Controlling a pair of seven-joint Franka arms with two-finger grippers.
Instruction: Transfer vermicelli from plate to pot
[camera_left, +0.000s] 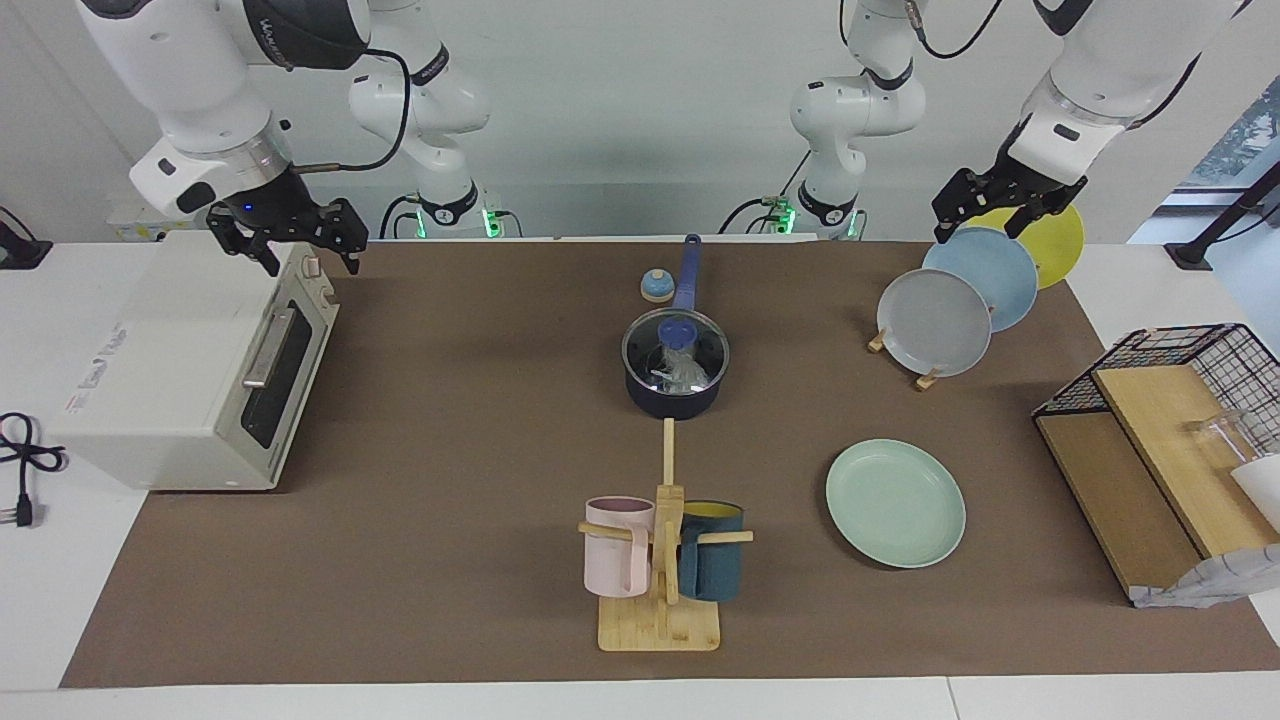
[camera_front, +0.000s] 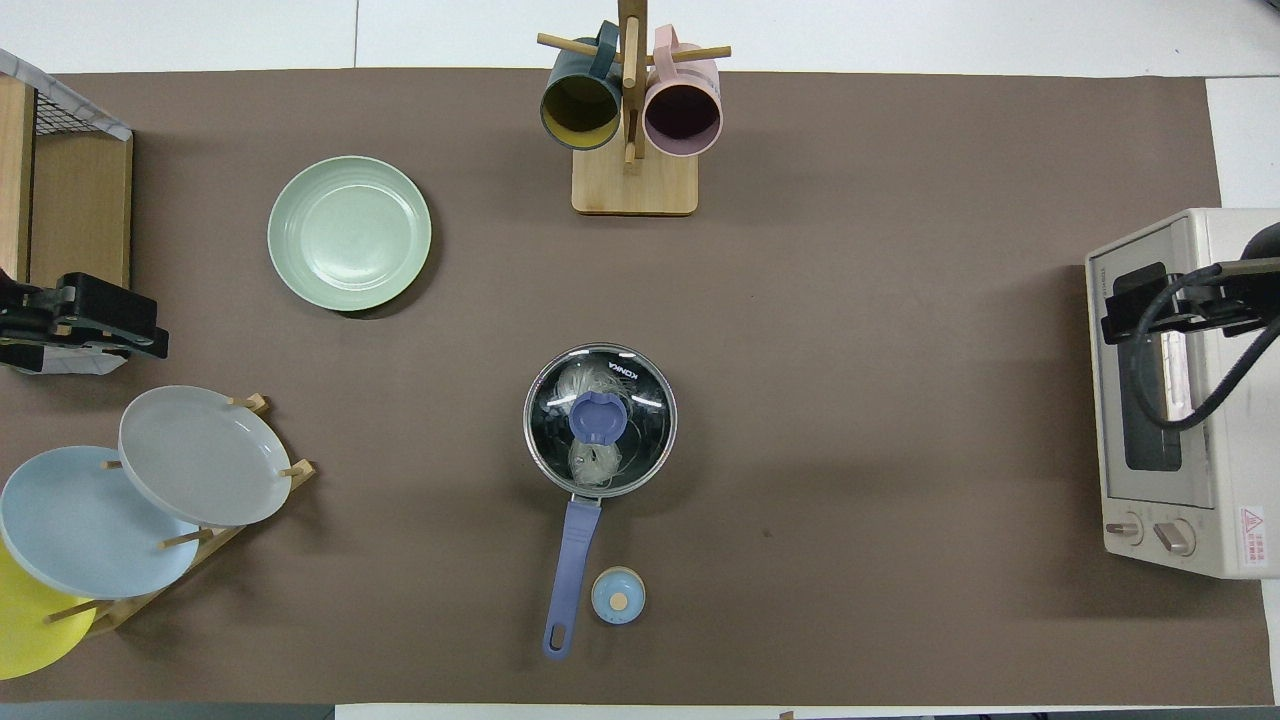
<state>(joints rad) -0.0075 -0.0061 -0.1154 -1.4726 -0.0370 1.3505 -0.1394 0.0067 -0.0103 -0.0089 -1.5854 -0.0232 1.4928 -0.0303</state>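
Jaws: you see left gripper (camera_left: 985, 215) spread wide, holding nothing — raised over plate rack (camera_left: 925, 375). Right gripper (camera_left: 290, 240) likewise wide, empty, over toaster oven (camera_left: 190, 365).

Vermicelli (camera_front: 590, 455) in pot (camera_left: 672, 400) at table centre, under glass lid (camera_front: 600, 420) — well apart from both grippers. Plate (camera_left: 895, 503) bare, farther from robots than rack, toward left arm's end.
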